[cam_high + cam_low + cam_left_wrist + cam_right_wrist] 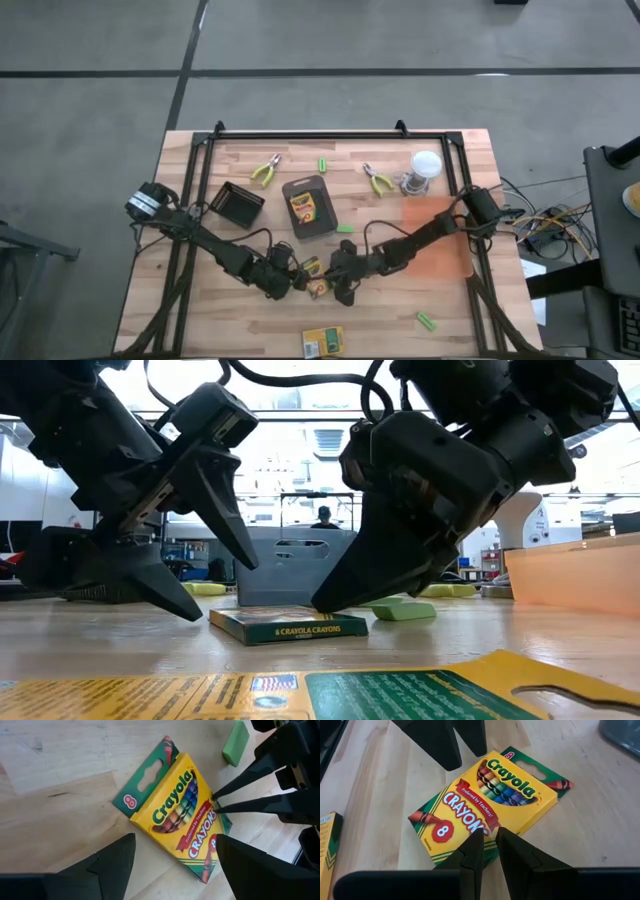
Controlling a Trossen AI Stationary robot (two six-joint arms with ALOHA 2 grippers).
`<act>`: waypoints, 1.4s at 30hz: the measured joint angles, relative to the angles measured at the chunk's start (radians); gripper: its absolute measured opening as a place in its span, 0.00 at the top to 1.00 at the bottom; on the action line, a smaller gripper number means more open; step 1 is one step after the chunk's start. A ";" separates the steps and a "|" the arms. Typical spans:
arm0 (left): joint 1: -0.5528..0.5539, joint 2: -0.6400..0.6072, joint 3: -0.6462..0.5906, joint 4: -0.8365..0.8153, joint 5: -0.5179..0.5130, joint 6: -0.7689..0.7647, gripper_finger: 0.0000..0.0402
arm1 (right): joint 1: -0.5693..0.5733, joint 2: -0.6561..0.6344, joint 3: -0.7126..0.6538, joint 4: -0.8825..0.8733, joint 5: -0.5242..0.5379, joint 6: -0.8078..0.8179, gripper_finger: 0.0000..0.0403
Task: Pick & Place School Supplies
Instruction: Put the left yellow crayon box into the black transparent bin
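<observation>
A yellow-and-green crayon box [175, 815] lies flat, face up, on the wooden table near its front middle [312, 275]. My left gripper [175, 865] is open. Its fingers stand on either side of the box's end and slant down, one fingertip [185, 610] low by the table beside the box. My right gripper [489, 837] is part open, its tips at the box's long edge opposite. A second crayon box [303, 208] lies in the dark grey tray [322, 185], and a third [322, 342] lies at the front edge. Two pliers [265, 170] [378, 180] lie at the back. My right gripper touches the crayon box with its part-open fingertips [220, 800] at one long edge [485, 832], toward the end printed with the 8. The fingers slant down from the table's right side and lie across that edge. The box lies flat on the table.
A black bin [237, 203] stands behind the left arm. A clear jar with a white lid [422, 172] is at the back right, and an orange translucent bin stands under the right arm. Green sticks lie scattered [323, 165] [345, 228] [427, 321].
</observation>
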 joint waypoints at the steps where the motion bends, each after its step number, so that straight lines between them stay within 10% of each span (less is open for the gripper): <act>1: 0.000 0.000 0.000 -0.001 0.000 0.000 0.30 | 0.000 -0.010 -0.001 -0.005 -0.002 -0.001 0.86; 42: 0.000 0.000 0.000 0.008 -0.053 0.018 0.30 | 0.000 -0.059 -0.004 -0.103 -0.006 0.053 0.86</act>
